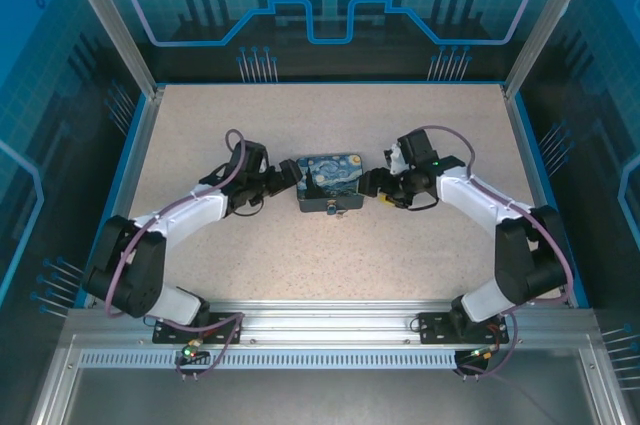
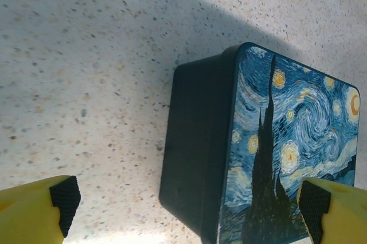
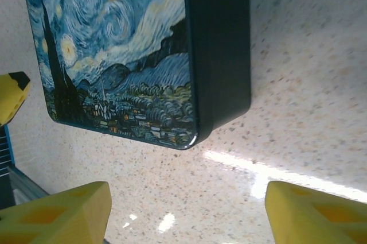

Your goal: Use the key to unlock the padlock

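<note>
yellow fingers with black pads mark the left gripper (image 2: 189,204). it is spread wide, holds nothing, and sits at the left end of the dark-blue rectangular box printed with a starry night painting (image 1: 330,183). in the left wrist view one pad lies over the speckled beige table (image 2: 86,54) and the other over the box lid, so the left wall of the box stands between the fingers.

the box lies flat near the middle of the table, its long axis running left to right between the two arms. the small blue padlock (image 1: 335,210) hangs on the near wall of the box, the side facing the arm bases, close to the middle of that wall. it is too small to tell its shackle state, and a key cannot be made out.

the right gripper (image 3: 183,215) is likewise spread and empty, at the right end of the box.

judgement: the padlock lies toward the bases from both grippers, off the line joining them. the right gripper appears slightly nearer. either arm must come round to the near wall.
</note>
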Tool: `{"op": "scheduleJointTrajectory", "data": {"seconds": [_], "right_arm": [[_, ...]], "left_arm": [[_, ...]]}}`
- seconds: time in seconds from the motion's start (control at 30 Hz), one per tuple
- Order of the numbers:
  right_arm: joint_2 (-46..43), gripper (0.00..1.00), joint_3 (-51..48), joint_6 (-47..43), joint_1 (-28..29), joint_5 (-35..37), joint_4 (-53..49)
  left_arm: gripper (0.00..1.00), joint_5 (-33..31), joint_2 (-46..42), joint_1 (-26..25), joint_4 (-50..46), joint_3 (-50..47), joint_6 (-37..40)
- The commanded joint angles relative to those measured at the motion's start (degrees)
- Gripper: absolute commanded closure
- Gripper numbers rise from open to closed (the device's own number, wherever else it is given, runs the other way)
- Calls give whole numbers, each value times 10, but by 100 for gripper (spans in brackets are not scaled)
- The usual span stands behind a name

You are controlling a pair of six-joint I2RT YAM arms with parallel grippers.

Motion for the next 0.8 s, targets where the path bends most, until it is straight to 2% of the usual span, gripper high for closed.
{"op": "scheduleJointTrajectory", "data": {"seconds": [0.0, 0.33, 0.77], "right_arm": [[20, 31, -2, 30, 20, -34, 32], [99, 44, 41, 55, 38, -46, 68], [210, 47, 160, 55, 34, -68, 57]], "left_arm": [[1, 35, 19, -10, 26, 28, -26], [1, 76, 108, -19, 52, 89, -38], [1, 95, 242, -18, 55, 228, -44]]}}
